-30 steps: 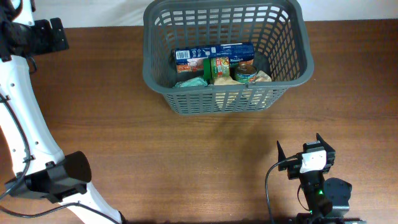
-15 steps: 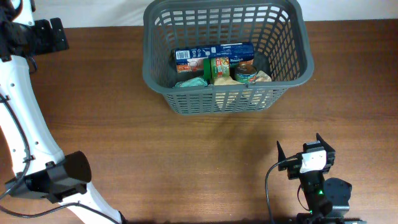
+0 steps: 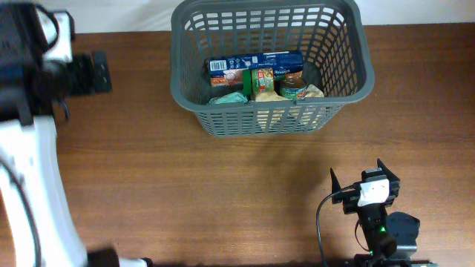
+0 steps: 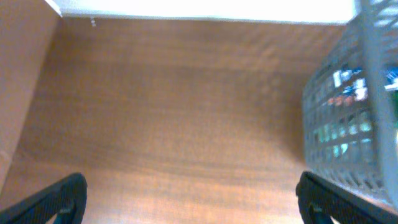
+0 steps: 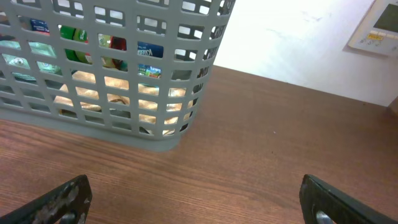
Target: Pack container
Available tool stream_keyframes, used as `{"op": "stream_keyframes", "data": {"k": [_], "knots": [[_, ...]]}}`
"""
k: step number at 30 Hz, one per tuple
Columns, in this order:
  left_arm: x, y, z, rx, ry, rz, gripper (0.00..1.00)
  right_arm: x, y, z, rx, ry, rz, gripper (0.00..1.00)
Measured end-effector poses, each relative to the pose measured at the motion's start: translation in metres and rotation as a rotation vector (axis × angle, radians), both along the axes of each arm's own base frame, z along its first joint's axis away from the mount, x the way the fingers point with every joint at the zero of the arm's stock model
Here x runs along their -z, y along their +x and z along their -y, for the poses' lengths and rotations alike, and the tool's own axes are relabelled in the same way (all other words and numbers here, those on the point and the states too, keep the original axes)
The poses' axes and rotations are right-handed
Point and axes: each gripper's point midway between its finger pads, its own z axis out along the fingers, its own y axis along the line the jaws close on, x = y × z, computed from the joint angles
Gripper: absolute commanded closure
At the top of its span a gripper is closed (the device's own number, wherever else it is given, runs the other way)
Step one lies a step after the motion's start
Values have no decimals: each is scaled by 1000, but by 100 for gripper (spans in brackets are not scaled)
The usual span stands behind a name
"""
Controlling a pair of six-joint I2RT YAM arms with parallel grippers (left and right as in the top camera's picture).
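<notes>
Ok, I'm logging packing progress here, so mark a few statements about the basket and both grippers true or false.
A blue box lies inside the basket. True.
The right gripper grips a can. False: it is open and empty; the can sits in the basket.
The basket lies tipped over. False: it stands upright on the table.
The left gripper is open and empty. True.

The container (image 3: 260, 120) holds groceries (image 3: 256, 80) on the table (image 3: 223, 193).
</notes>
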Motion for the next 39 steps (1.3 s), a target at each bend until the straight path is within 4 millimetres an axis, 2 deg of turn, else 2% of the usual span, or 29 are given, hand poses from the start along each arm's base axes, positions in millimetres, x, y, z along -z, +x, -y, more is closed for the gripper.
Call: {"op": "stream_keyframes", "data": {"k": [1,3,5,9,12,13,16,20,27,35,39], "knots": [[-4,-10,6,11,9,31,1,0,0,0,-1,-1,0,1],[-19,-11,17,36,35,155,1,0,0,0,-1,-1,0,1],[-25,-9,31,73,48,273,1,0,0,0,-1,-1,1,1],[-26,-9,60,145,52,538,1,-1,0,0,-1,-1,4,1],[-12,-27,65,138,32,709,1,-1,0,0,-1,-1,4,1],[-5,-35,65,134,26,750,1,0,0,0,-1,-1,4,1],[34,-65,65,124,10,796,1,0,0,0,0,-1,4,1],[77,-93,65,118,1,815,1,0,0,0,0,-1,4,1],[143,-117,64,114,-1,823,1,0,0,0,0,-1,4,1],[190,-125,64,114,-2,822,1,0,0,0,-1,-1,4,1],[197,-127,64,114,-3,801,1,0,0,0,0,-1,4,1]]}}
